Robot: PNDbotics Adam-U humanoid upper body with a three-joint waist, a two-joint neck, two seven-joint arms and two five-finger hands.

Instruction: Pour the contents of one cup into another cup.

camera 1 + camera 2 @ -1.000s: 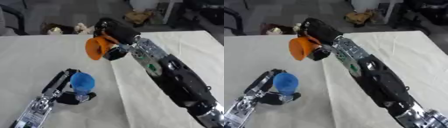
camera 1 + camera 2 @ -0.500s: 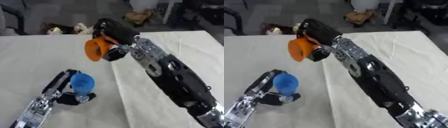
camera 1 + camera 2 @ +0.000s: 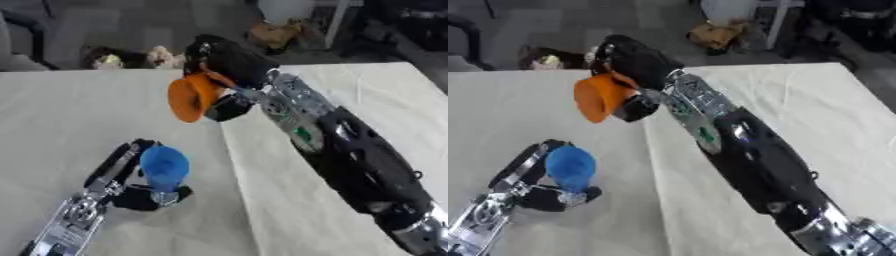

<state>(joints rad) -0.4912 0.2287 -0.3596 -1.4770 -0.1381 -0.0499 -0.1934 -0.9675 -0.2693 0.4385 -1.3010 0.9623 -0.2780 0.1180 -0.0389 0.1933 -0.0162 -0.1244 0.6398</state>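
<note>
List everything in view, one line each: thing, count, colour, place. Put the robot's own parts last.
orange cup: 1, orange, held tipped on its side above the table, mouth toward the view's left.
blue cup: 1, blue, held upright above the table at lower left.
table: 1, covered in cream cloth, fills most of the view.
clutter on the floor: several small things, brown and pale, beyond the table's far edge; too unclear to name.
left hand: 1, black and silver, lower left, fingers curled round the blue cup.
right hand: 1, black, upper centre, curled round the orange cup; its arm runs to the lower right corner.
</note>
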